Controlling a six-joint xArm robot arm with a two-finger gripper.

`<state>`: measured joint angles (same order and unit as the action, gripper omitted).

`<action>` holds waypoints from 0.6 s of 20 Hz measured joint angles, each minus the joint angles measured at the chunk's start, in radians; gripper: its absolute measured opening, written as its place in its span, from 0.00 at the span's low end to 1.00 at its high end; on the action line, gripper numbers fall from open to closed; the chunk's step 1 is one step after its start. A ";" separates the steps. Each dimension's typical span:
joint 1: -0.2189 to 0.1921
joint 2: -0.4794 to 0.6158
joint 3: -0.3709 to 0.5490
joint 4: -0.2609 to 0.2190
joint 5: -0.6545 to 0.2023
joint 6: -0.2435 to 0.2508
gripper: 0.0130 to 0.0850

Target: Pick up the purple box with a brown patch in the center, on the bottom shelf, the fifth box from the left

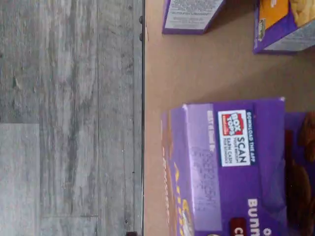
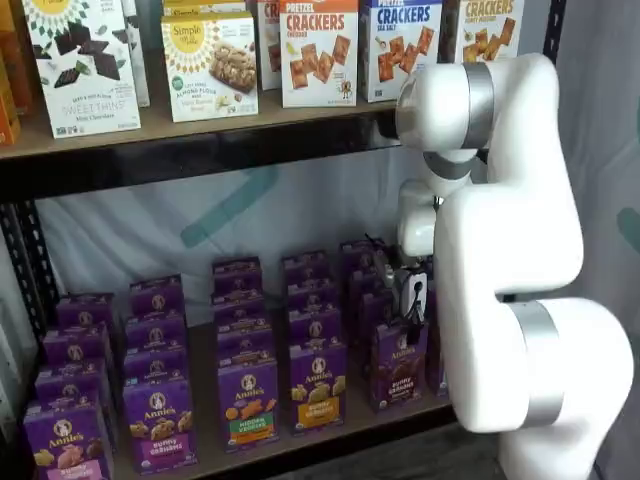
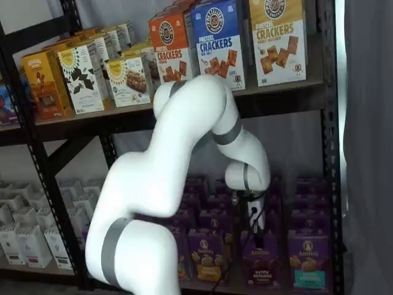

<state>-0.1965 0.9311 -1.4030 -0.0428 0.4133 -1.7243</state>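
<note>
The purple box with the dark brown patch stands at the front of the bottom shelf in both shelf views (image 2: 400, 368) (image 3: 261, 264). In the wrist view its top flap with a Box Tops label (image 1: 236, 167) fills the near part of the picture, close to the camera. My gripper hangs straight over this box in both shelf views (image 2: 408, 315) (image 3: 254, 236), its black fingers reaching down to the box's top edge. No gap between the fingers shows, so I cannot tell whether they are open or closed on the box. The brown shelf board (image 1: 206, 69) lies under the box.
A purple carton with an orange-yellow patch (image 2: 318, 388) (image 1: 285, 24) stands beside the target. A green-patch carton (image 3: 307, 258) stands on its other side. More purple cartons fill the rows behind. The black frame edge (image 1: 143, 118) borders grey floor (image 1: 69, 118). Cracker cartons (image 2: 318, 50) sit on the board above.
</note>
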 joint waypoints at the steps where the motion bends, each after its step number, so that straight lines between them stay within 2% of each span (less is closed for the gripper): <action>1: 0.000 0.003 -0.001 -0.002 -0.001 0.002 1.00; 12: 0.003 0.046 -0.044 -0.023 0.007 0.024 1.00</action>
<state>-0.1933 0.9773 -1.4467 -0.0661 0.4202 -1.6998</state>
